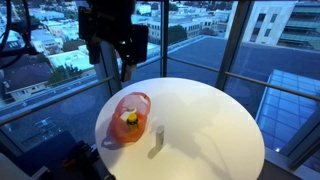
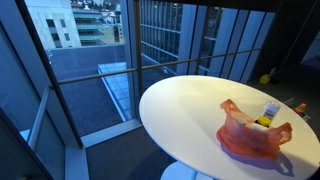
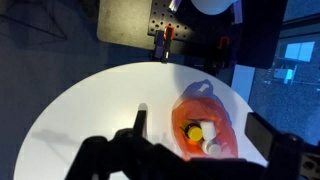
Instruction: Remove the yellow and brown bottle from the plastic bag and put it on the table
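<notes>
An orange-red plastic bag (image 1: 130, 118) lies open on the round white table (image 1: 210, 120), near its edge. It also shows in an exterior view (image 2: 255, 138) and the wrist view (image 3: 205, 112). Inside it stands the yellow and brown bottle (image 3: 192, 131), seen in both exterior views (image 1: 131, 122) (image 2: 268, 113), beside two white items (image 3: 211, 138). My gripper (image 1: 124, 62) hangs high above the bag, open and empty. In the wrist view its dark fingers (image 3: 180, 155) frame the bottom edge.
A small grey upright object (image 1: 158, 136) stands on the table beside the bag, also in the wrist view (image 3: 140, 120). The robot base plate (image 3: 150, 20) is beyond the table's far edge. Glass walls with railings (image 2: 150, 60) surround the table.
</notes>
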You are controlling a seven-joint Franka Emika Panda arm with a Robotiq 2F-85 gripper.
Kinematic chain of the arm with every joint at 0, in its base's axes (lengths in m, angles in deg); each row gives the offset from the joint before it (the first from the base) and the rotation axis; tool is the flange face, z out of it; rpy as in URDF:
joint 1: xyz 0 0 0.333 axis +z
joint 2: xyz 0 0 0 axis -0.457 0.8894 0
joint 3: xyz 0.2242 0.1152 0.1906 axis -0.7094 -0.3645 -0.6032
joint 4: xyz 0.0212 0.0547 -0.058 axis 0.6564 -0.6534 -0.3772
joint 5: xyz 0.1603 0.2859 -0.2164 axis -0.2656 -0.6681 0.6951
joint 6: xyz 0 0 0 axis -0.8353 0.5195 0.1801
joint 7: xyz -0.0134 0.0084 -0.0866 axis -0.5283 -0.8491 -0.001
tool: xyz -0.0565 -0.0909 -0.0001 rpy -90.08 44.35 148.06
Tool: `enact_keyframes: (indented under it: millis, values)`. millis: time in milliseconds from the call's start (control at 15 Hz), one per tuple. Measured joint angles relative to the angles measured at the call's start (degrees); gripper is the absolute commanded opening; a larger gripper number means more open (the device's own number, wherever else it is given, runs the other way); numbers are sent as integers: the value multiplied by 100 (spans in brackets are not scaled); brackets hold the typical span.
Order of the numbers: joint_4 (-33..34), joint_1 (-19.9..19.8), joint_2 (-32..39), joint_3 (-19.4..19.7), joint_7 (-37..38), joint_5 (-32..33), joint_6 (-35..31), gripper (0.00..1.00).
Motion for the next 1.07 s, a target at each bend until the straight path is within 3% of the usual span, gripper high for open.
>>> enact_keyframes:
  millis: [533,1067]
  values:
    - [-13,1,95,-93,67,0,-28,100]
    - [-250,155,746,-943,932,1,-705,100]
